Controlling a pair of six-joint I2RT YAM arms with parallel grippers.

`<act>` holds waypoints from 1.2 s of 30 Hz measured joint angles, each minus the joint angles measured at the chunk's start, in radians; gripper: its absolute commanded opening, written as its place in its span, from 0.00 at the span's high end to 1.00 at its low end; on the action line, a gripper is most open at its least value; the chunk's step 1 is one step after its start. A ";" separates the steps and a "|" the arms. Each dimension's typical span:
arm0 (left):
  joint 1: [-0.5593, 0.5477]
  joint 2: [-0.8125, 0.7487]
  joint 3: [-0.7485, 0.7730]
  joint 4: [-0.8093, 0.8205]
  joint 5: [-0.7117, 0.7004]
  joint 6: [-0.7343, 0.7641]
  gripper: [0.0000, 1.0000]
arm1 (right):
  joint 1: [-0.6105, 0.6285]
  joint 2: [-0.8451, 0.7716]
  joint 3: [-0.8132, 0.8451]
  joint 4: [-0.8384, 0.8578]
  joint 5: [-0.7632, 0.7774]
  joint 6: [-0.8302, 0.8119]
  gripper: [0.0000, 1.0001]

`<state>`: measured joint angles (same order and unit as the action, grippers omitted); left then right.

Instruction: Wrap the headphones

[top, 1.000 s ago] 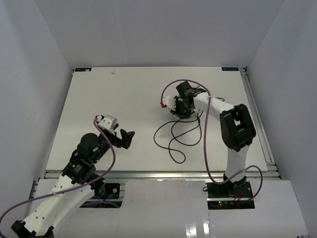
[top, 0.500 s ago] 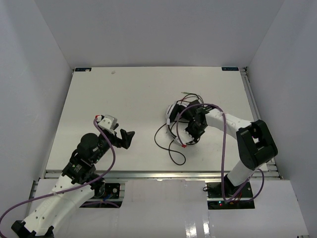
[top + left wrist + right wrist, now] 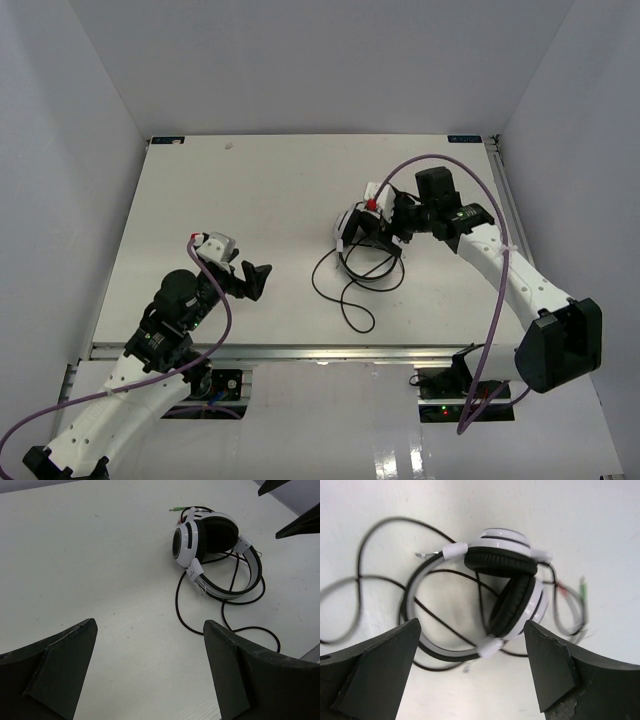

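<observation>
The headphones (image 3: 350,226) lie right of the table's middle, with white cups, black pads (image 3: 512,607) and the headband (image 3: 246,575) flat on the surface. Their thin black cord (image 3: 347,290) trails in loose loops toward the near edge, and its plugs (image 3: 175,509) lie behind the cups. My right gripper (image 3: 388,228) hovers above the headphones and is open; nothing sits between its fingers (image 3: 380,665). Open too, my left gripper (image 3: 250,278) is well to the left, apart from the cord, and its fingers (image 3: 235,670) hold nothing.
A purple robot cable (image 3: 440,160) arches over the right arm. A metal rail (image 3: 520,230) runs along the table's right edge and another along the near edge (image 3: 320,350). White walls close in the left, back and right sides.
</observation>
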<state>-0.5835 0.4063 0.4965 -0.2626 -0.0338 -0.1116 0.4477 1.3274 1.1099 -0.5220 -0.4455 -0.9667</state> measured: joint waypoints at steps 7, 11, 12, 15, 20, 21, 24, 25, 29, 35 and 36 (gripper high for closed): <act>0.000 -0.004 0.000 0.000 0.000 0.000 0.02 | -0.069 -0.035 -0.209 0.187 0.090 0.744 0.10; 0.000 -0.004 0.000 0.000 0.000 0.000 0.02 | -0.071 -0.044 -0.303 0.178 0.288 0.998 0.01; 0.000 -0.004 0.000 0.000 0.000 0.000 0.02 | -0.076 -0.049 -0.313 0.181 0.317 1.040 0.00; 0.000 -0.004 0.000 0.000 0.000 0.000 0.02 | -0.092 -0.073 -0.339 0.185 0.363 1.149 0.06; 0.000 -0.003 0.000 0.000 0.000 0.000 0.02 | -0.101 -0.051 -0.337 0.214 0.371 1.273 0.33; 0.000 -0.002 0.000 0.000 -0.001 0.000 0.02 | -0.101 -0.027 -0.329 0.217 0.360 1.293 0.35; 0.000 -0.001 0.000 -0.001 -0.004 0.000 0.02 | -0.101 0.059 -0.296 0.224 0.321 1.330 0.38; 0.000 -0.001 0.000 -0.001 -0.005 0.000 0.02 | -0.101 0.085 -0.286 0.228 0.309 1.341 0.38; 0.000 -0.001 0.000 -0.001 -0.008 0.000 0.02 | -0.101 0.109 -0.281 0.234 0.295 1.366 0.44; 0.000 -0.001 0.000 -0.001 -0.008 0.000 0.02 | -0.101 0.103 -0.283 0.242 0.308 1.366 0.57; 0.000 -0.001 0.000 -0.001 -0.008 0.000 0.02 | -0.100 0.105 -0.283 0.242 0.309 1.363 0.57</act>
<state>-0.5835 0.4057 0.4965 -0.2634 -0.0418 -0.1116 0.3473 1.4320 0.8265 -0.2802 -0.1365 0.3962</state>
